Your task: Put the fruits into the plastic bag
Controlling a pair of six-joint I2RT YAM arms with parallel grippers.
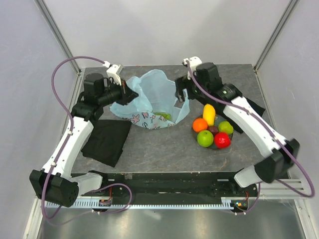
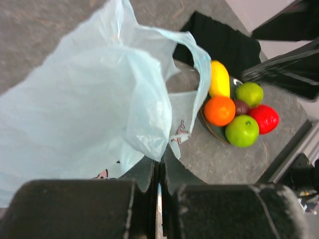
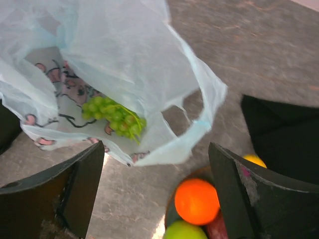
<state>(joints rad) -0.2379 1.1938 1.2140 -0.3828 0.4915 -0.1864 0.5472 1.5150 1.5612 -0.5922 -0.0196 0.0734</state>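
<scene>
Since its jaws were pressed together on a fold of the plastic bag point(image 2: 89, 99), the L gripper point(image 2: 159, 172) worked as a clamp. It held the bag's left rim raised so the mouth stood open toward the other arm. The R gripper point(image 3: 155, 157) was spread wide w/ nothing between its fingers. It hovered just above the handle loop point(image 3: 212, 92), between bag and plate point(image 2: 214, 130), prob. staged to reach for the next fruit.

Inside the bag: green grape bunch point(image 3: 115, 116), resting on the printed lower panel.

On the plate, just beside the bag's right side: yellow oblong one point(image 1: 209, 114), orange point(image 1: 200, 124), two green apples point(image 1: 205, 138), red apple point(image 1: 222, 140), and dark purple one point(image 1: 213, 130) in the middle. Est. progress: one fruit bagged, six to go.

Black cloths point(image 1: 106, 140) lay flat on the table point(image 1: 159, 149), one near each arm, not in use.
</scene>
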